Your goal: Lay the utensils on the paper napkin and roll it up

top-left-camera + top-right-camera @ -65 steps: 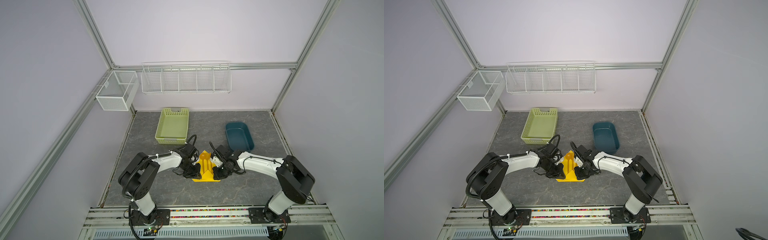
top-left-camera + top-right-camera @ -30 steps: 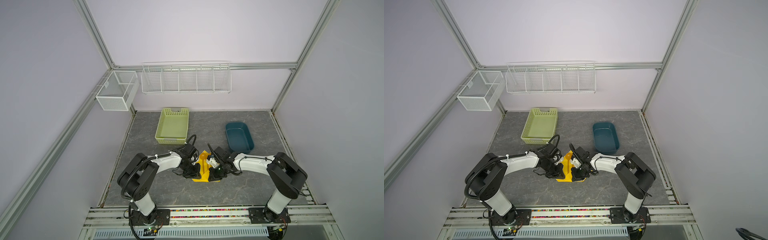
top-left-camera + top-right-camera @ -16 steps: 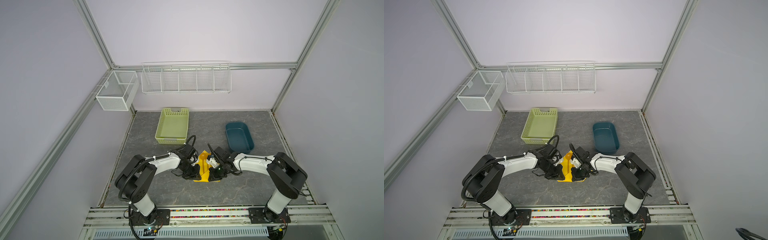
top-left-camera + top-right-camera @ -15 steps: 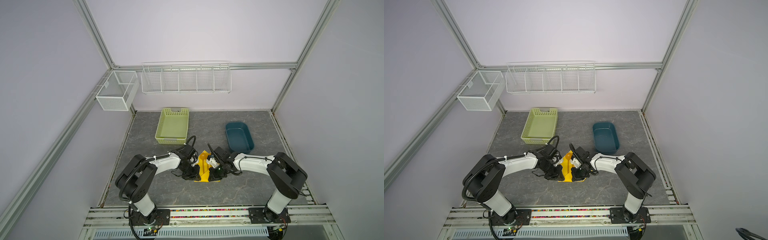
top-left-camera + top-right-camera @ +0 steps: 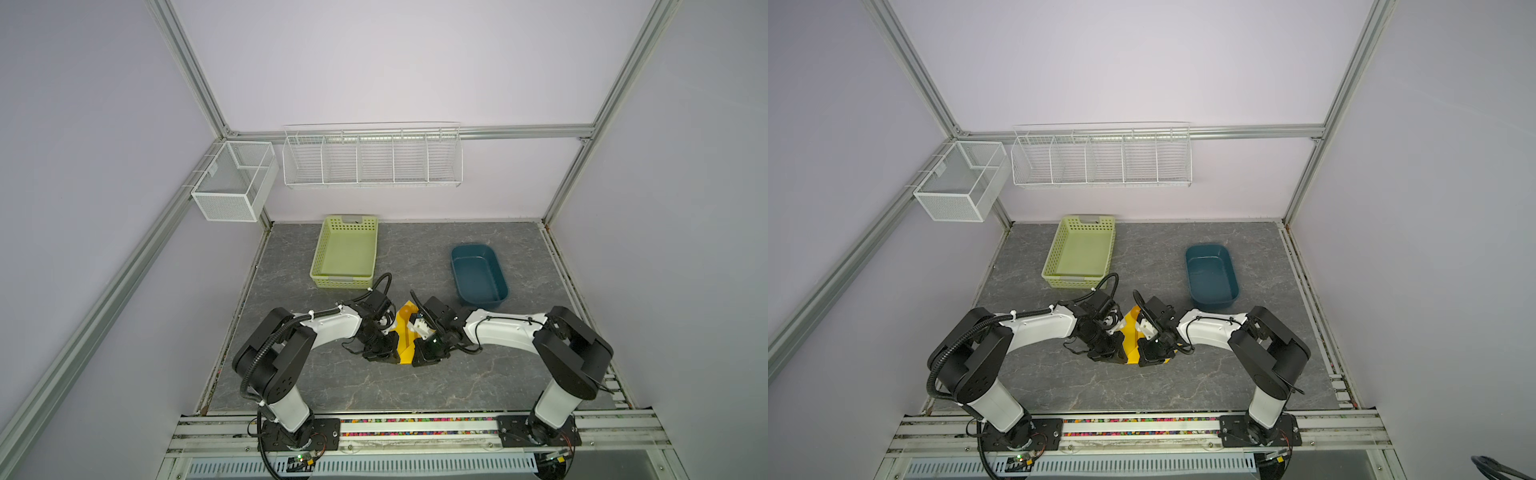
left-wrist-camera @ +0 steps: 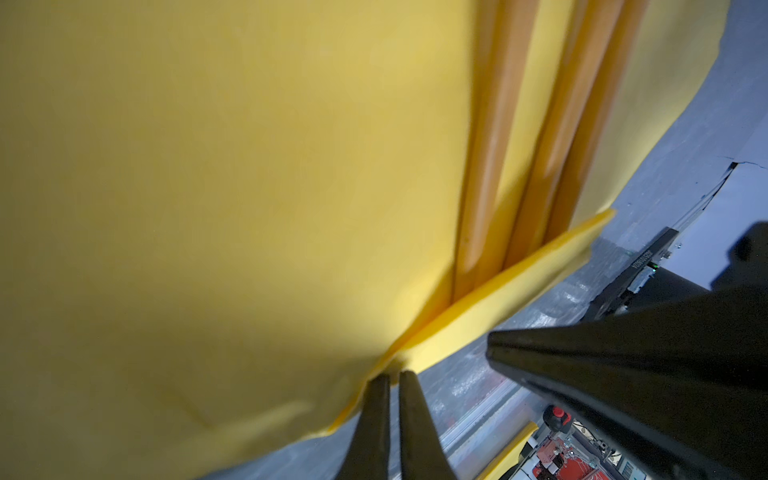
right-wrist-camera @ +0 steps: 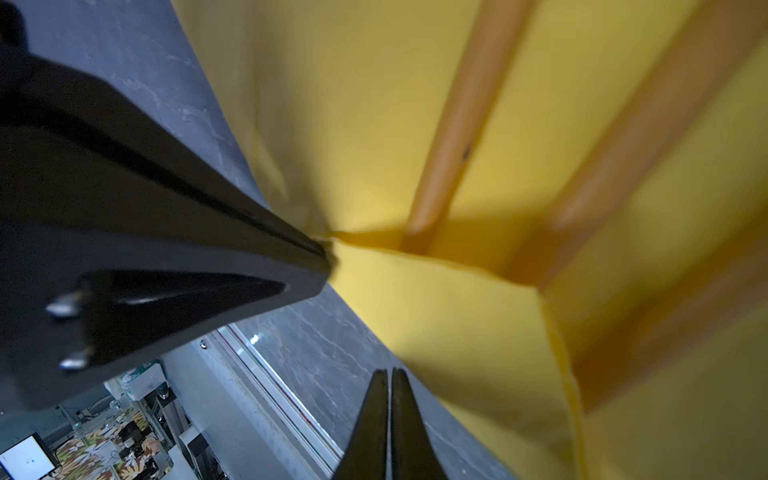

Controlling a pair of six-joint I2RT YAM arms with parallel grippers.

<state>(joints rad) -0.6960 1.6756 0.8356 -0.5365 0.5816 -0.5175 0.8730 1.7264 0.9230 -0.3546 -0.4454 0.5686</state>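
- left gripper (image 6: 390,380): clenched on a folded edge of the paper napkin (image 5: 402,336), which is raised between both arms on the grey tabletop (image 5: 332,382).
- right gripper (image 7: 388,374): closed on nothing, just off the napkin's edge.
- utensils (image 6: 488,145): handles laid lengthwise inside the fold.
- green basket (image 5: 341,283), blue tub (image 5: 478,270): set farther back, apart.
- wire rack (image 5: 372,166): hung on the back wall.

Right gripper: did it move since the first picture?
Yes. The right gripper has slid a little leftward, toward the middle of the yellow napkin and farther from the blue tub.
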